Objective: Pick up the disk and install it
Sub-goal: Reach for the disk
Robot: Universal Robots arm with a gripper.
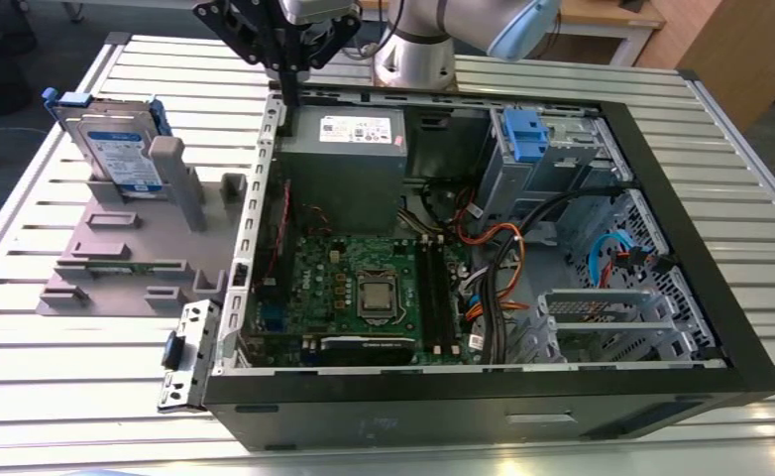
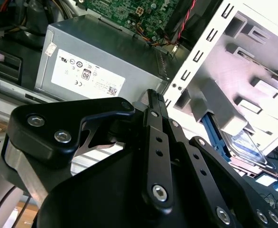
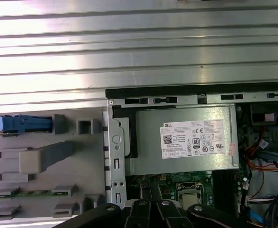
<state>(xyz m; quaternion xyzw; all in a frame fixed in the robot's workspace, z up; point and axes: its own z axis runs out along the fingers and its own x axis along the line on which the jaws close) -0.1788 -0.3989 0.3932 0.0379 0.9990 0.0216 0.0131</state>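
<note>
the disk (image 1: 113, 147) stands on edge in a grey holder (image 1: 137, 238) on the bench (image 1: 44, 347), untouched. the end effector (image 1: 287, 69) hangs clenched and empty over the open computer case (image 1: 705, 248) wall, well apart. approaching clenched, it could clip that wall or topple the disk.

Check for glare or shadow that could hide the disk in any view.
Exterior view: even light, the disk reads clearly. First wrist view: bright glare bands on the ribbed table, none on the disk's blue edge. Second wrist view: the grey fixture is washed out, the disk in it darker but visible.
</note>
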